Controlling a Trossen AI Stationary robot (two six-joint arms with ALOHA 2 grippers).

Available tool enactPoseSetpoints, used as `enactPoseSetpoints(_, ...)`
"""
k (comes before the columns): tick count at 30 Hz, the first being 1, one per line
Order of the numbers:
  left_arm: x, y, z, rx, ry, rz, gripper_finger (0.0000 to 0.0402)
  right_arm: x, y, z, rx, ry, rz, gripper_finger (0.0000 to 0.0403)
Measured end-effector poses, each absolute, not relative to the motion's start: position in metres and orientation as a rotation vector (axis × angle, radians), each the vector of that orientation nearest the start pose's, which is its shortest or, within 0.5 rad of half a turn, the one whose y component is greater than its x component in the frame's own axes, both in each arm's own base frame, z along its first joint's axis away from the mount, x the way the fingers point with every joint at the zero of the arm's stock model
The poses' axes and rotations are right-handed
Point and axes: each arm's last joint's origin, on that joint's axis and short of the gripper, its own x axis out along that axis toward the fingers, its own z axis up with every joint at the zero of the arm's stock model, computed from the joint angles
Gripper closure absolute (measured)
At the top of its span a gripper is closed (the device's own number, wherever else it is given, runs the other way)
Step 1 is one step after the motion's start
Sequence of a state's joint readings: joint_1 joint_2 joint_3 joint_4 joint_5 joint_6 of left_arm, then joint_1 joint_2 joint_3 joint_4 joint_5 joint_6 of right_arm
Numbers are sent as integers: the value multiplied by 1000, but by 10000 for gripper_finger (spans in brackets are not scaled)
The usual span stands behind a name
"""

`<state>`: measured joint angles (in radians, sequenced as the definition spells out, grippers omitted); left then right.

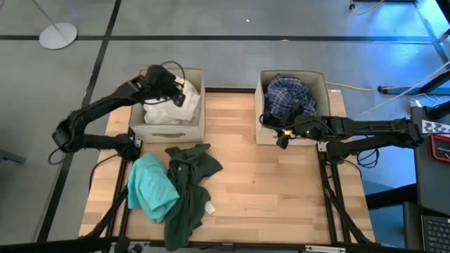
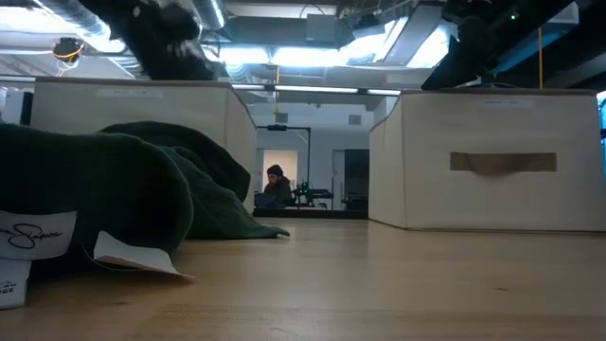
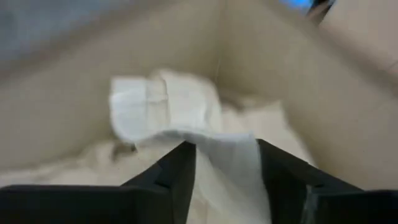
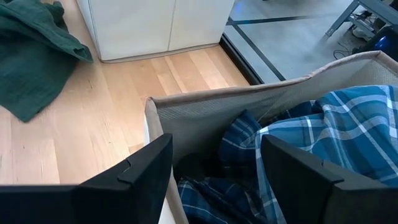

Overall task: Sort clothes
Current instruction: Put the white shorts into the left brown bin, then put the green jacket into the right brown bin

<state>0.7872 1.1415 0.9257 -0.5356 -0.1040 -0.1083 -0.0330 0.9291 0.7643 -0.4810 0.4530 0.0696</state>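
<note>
While the left end effector hangs over the left box, its fingers stand apart with a white garment directly beneath it, a placing that suggests light clothes are being gathered there. From above, the right end effector sits at the near rim of the right box, with the blue plaid shirt just beyond it in that box. On the worktop, well away from both, lie the teal garment and the dark green garment, touching each other and seemingly still to be sorted.

At worktop level, neither box's contents show; only the dark green garment with its labels fills the foreground, and a person sits far behind.

Past the left arm's fingers, a strip of white cloth lies between them, though whether it is gripped or just released cannot be told.

Looking past the right arm's parted, empty fingers, the plaid shirt lies close ahead, inside the box wall.
</note>
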Motion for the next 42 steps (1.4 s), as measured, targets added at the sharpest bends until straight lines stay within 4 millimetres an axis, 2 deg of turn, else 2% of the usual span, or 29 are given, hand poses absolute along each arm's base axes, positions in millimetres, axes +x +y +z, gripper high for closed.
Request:
enactPoseSetpoints(4,154,153,323,-297,572,877,232,188,-19,278,-70,620,-490,155)
enactPoseSetpoints(7,151,137,345,-259,473,804,227,188,-19,278,-70,619,-491,155)
enactPoseSetpoints(12,159,100,356,-247,419,553,230,188,-19,278,-67,614,-491,155)
enactPoseSetpoints(18,185,51,353,-229,450,308,235,189,-19,278,-64,609,-491,155)
enactPoseSetpoints(22,197,19,348,-210,484,245,235,189,-19,278,-64,608,-491,155)
enactPoseSetpoints(27,203,-14,340,-230,539,205,236,189,-19,278,-63,608,-491,155)
enactPoseSetpoints(34,199,-51,325,-245,666,187,236,190,-18,280,-47,590,-477,155)
enactPoseSetpoints(38,190,-72,314,-258,747,170,236,189,-18,295,-50,592,-461,155)
enactPoseSetpoints(42,180,-89,300,-276,782,178,236,188,-17,329,-29,514,-441,155)
